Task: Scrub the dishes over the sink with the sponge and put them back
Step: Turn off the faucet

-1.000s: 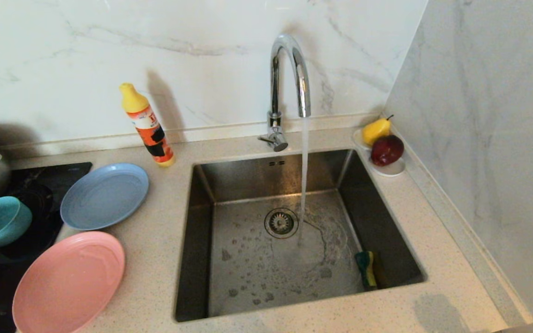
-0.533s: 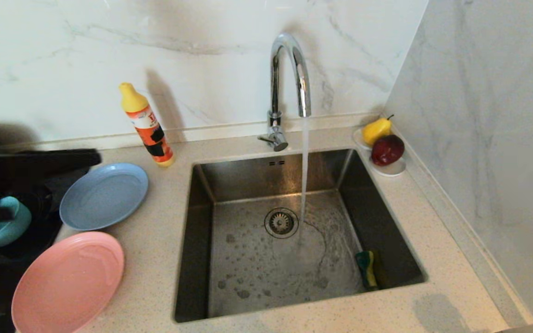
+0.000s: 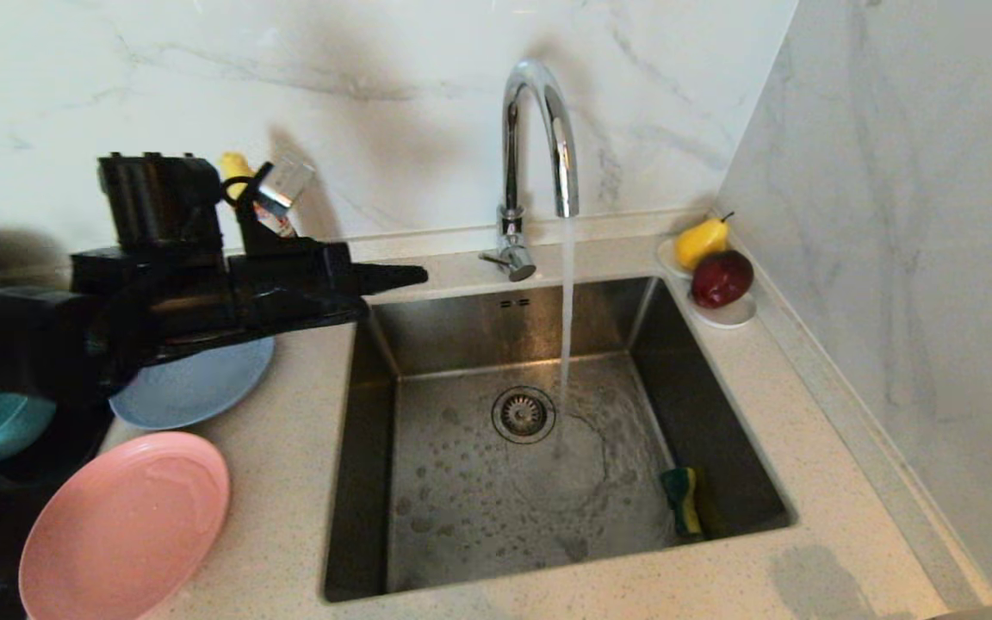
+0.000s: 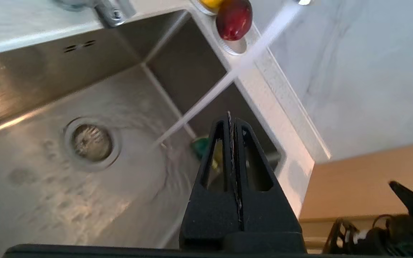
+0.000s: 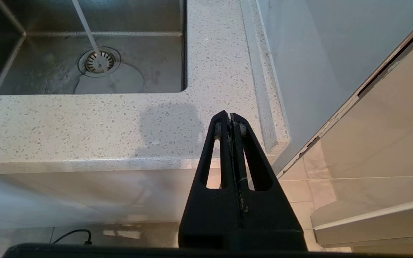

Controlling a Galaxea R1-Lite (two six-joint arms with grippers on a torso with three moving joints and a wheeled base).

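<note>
The left gripper [image 3: 414, 275], clenched and empty, reaches level over the speckled countertop [image 3: 289, 482] (tap running); the yellow-green sponge [image 3: 682, 499] leans in the steel sink [image 3: 375, 430].

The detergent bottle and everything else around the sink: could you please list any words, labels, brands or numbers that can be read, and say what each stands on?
None can be read.
Detergent bottle: almost wholly hidden behind the left arm; only its yellow cap and a sliver of label show, no legible print.
Faucet, sink, sponge, grey-blue plate and salmon-pink plate: no visible markings.
Left gripper and right gripper: plain black, no lettering.
</note>
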